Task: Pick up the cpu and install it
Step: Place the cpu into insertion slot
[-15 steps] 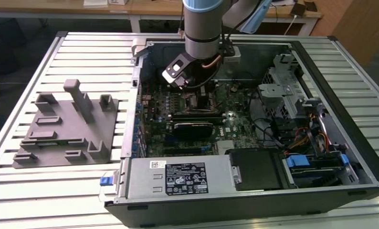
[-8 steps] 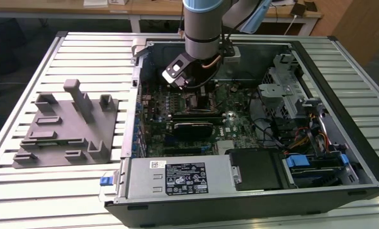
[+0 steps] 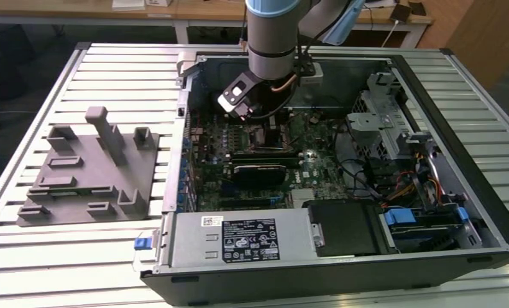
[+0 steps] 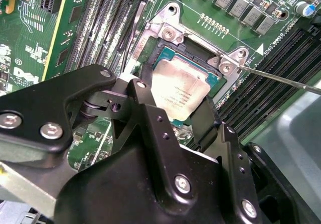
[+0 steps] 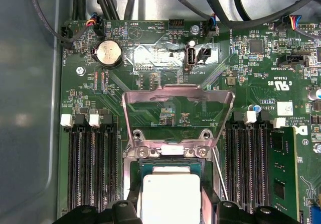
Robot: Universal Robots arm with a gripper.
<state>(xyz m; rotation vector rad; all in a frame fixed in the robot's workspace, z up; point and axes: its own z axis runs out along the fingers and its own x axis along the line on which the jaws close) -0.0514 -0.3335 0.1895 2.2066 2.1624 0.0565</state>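
The cpu (image 4: 178, 91), a flat square chip with a pale metal top, sits low over the motherboard socket (image 4: 193, 45), level with its frame. My gripper (image 4: 175, 106) is part open around it, one black finger beside each of two opposite edges. In the first wrist view the cpu (image 5: 168, 196) shows between the two fingers (image 5: 131, 204), in front of the socket's hinged metal plate (image 5: 178, 106), which stands raised. In the exterior view the gripper (image 3: 259, 119) reaches down into the open computer case (image 3: 186, 128) over the board's middle.
Rows of memory slots (image 5: 90, 174) flank the socket on both sides. A thin lever rod (image 4: 281, 78) sticks out beside the socket. Cables (image 3: 357, 170), a drive cage (image 3: 392, 122) and a power supply (image 3: 246, 240) crowd the case. A grey fixture (image 3: 88, 173) lies on the table at the exterior view's left.
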